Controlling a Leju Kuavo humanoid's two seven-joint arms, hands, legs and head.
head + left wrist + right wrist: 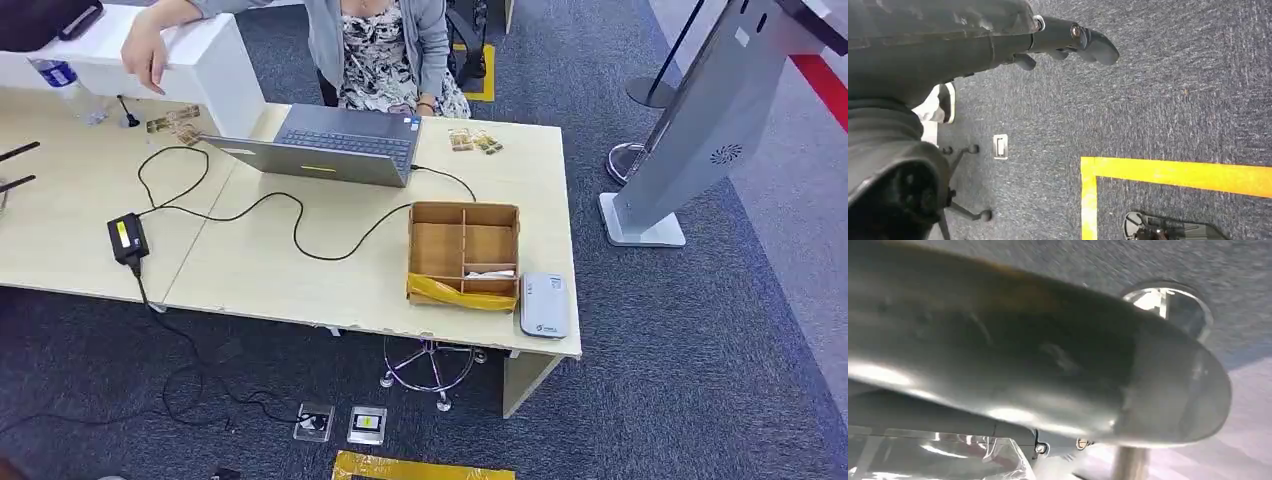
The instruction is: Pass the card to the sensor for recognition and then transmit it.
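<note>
Right hand (1048,355): blurred grey bulk pressed close to the right wrist camera; fingers impossible to separate, so spread or closed cannot be told.
Left hand (1068,42): hanging over carpet in the left wrist view, dark fingers stretched out and slightly apart, nothing between them.
Card (490,273): thin white sliver, mostly hidden by dividers, lying in the 5 o'clock compartment of the box; face unreadable.
Box (463,215): brown cardboard, partitioned, open top, yellow tape along its near edge, toward the desk's 4 o'clock corner.
Sensor (545,304): flat grey-white pad just beside the box at 4 o'clock, near the desk edge.
Desk (300,280): pale wood.
Laptop (330,145): open, at 10 o'clock from the box, black cable looping to a power brick (127,238).
Person (385,50): seated behind the laptop, cut off by the frame, one hand (145,55) on a white counter.
Kiosk (700,120): slanted grey stand at 3 o'clock, on carpet.
</note>
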